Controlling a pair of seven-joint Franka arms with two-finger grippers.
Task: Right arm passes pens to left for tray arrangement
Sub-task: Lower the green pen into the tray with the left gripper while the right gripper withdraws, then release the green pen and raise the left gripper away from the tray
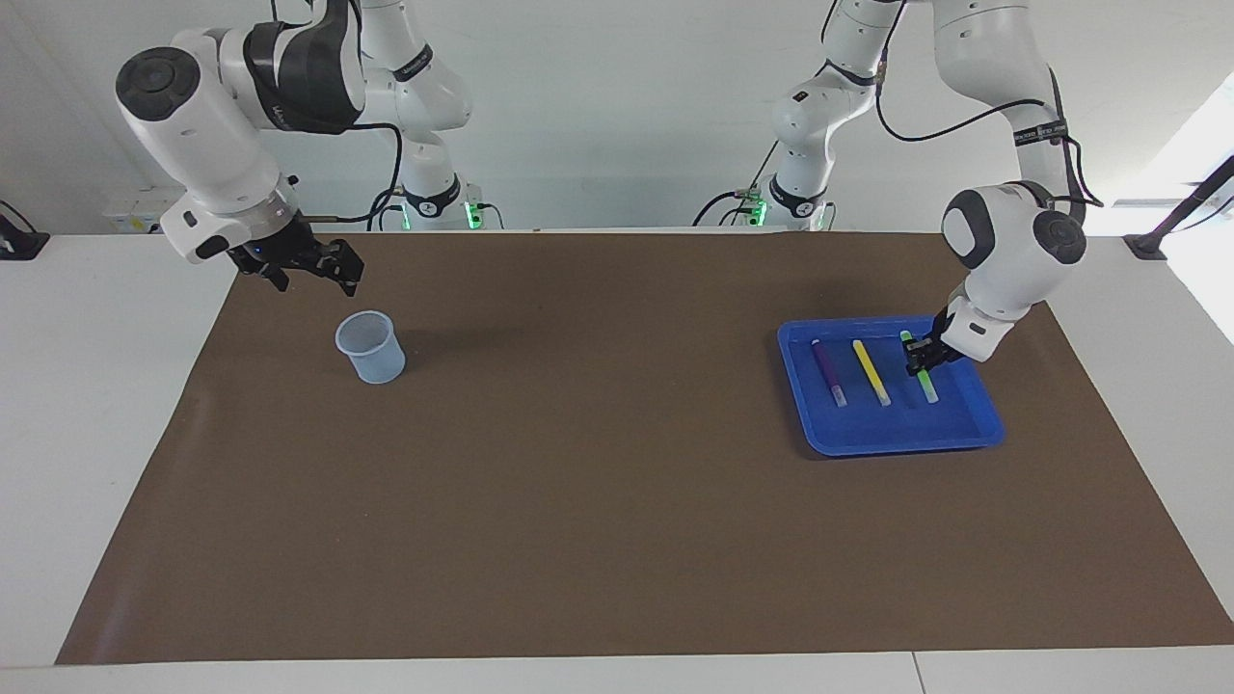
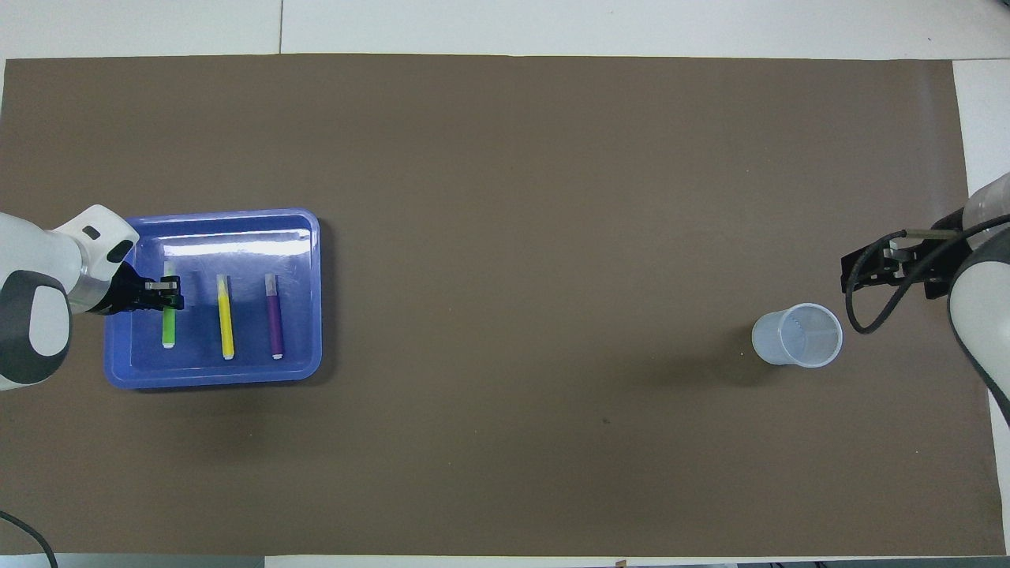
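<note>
The left end effector [image 1: 917, 363] pinches the slim, light, stiff green plastic marker pen [image 1: 920, 367] mid-barrel, low inside the shallow blue plastic tray [image 1: 901, 443] near the counter's left-arm end.

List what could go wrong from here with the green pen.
The left gripper is shut on the green pen low in the tray. On release, the pen may roll toward the yellow pen and spoil the row. If the fingers drag on lifting, they may skew the pen. The right gripper waits open near the cup.
</note>
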